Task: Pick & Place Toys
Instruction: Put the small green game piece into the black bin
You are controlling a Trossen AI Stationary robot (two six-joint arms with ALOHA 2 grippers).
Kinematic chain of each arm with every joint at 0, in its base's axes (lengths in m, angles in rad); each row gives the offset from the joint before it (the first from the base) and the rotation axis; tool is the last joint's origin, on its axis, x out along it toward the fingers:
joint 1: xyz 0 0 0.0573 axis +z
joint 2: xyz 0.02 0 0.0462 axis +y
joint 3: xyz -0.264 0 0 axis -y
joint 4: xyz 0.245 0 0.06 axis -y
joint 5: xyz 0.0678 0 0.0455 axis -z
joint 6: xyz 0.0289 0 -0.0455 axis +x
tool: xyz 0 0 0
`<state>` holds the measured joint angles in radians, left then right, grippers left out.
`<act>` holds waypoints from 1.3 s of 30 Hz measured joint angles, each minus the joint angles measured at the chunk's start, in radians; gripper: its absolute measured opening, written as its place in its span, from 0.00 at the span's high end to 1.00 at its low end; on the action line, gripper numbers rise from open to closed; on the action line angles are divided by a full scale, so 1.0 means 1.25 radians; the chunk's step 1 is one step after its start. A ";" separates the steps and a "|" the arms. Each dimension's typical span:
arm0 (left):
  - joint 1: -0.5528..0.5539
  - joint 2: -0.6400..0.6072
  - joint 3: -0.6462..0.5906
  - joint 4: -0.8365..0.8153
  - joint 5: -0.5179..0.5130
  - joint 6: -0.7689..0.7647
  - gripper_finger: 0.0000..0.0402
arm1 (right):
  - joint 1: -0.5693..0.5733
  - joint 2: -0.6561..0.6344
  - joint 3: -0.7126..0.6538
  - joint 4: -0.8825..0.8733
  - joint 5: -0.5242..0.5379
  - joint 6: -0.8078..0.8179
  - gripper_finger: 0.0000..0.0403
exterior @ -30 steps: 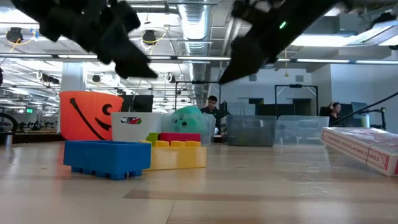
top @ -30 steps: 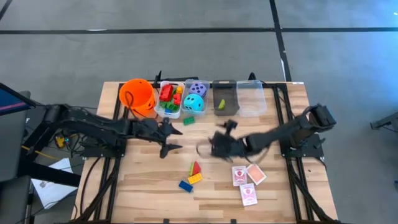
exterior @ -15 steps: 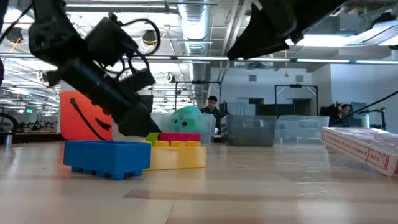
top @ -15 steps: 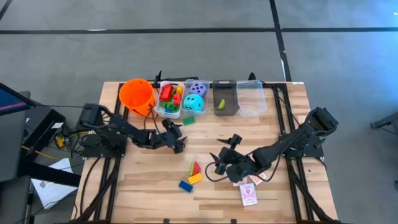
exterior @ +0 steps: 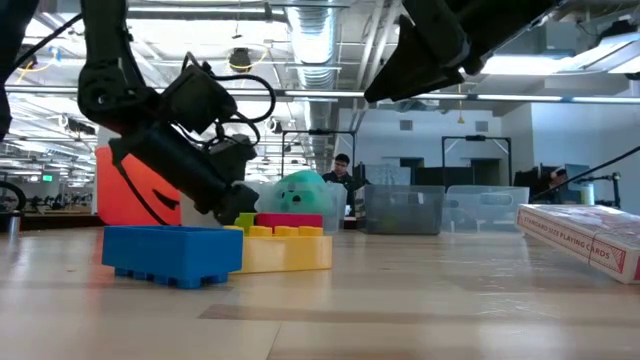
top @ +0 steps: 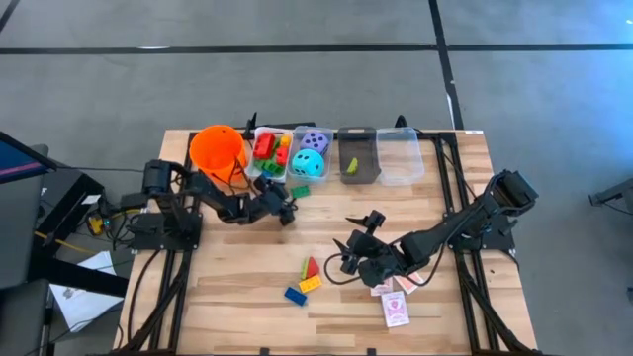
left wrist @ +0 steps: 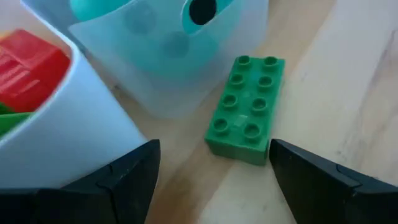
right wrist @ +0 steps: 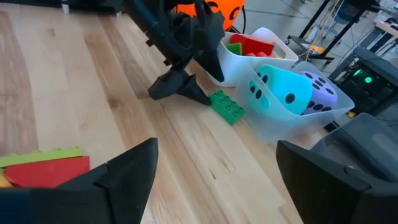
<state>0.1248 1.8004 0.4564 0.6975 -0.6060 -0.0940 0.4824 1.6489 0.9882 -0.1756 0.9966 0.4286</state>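
A green brick (left wrist: 245, 109) lies flat on the table beside the clear bin (left wrist: 186, 68) that holds the teal die (top: 308, 164). It also shows in the high view (top: 300, 191). My left gripper (left wrist: 214, 177) is open just short of the brick, low over the table (top: 285, 209). My right gripper (top: 354, 243) is open and empty above mid-table, near the playing cards (top: 395, 309). Red, yellow and green bricks (top: 311, 272) and a blue brick (top: 295, 295) lie near the front.
An orange bucket (top: 218, 150), a white bin of bricks (top: 268, 158), the dice bin, a dark bin (top: 356, 155) and a clear bin (top: 399, 155) stand in a row along the far edge. The left arm lies close along the bucket and the white bin.
My left gripper has gone down and toward the far edge, up to the green brick by the dice bin, staying open. My right gripper has gone toward the near edge, toward the cards, and then kept still. No toy has moved.
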 joint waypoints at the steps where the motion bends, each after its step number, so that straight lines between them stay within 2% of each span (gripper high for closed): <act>1: 0.007 0.000 0.000 0.004 0.031 0.000 0.26 | 0.000 0.000 0.000 -0.001 0.000 0.005 0.21; 6: 0.029 0.000 0.000 0.026 0.198 0.001 0.26 | 0.000 0.000 0.000 -0.006 0.000 0.014 0.21; 13: 0.031 0.000 0.000 0.036 0.359 0.007 0.26 | 0.000 0.000 0.000 -0.004 -0.001 0.014 0.21; 15: 0.029 0.000 0.000 0.037 0.375 0.006 0.26 | 0.000 0.000 0.000 -0.003 -0.001 0.014 0.21; 19: 0.023 0.000 0.000 0.038 0.319 -0.040 0.26 | 0.000 0.000 0.000 -0.003 -0.002 0.019 0.21; 27: 0.002 0.000 0.003 0.044 0.271 -0.245 0.26 | -0.002 0.000 0.000 -0.003 -0.003 0.056 0.21; 34: -0.090 0.000 0.058 0.012 0.093 -0.239 0.26 | -0.008 0.000 0.000 -0.003 -0.003 0.065 0.21; 39: -0.121 0.000 0.126 -0.106 -0.065 -0.203 0.26 | -0.008 0.000 0.000 -0.003 -0.003 0.065 0.21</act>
<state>-0.0267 1.8008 0.6137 0.5645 -0.6866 -0.3482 0.4728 1.6489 0.9882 -0.1791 0.9928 0.5102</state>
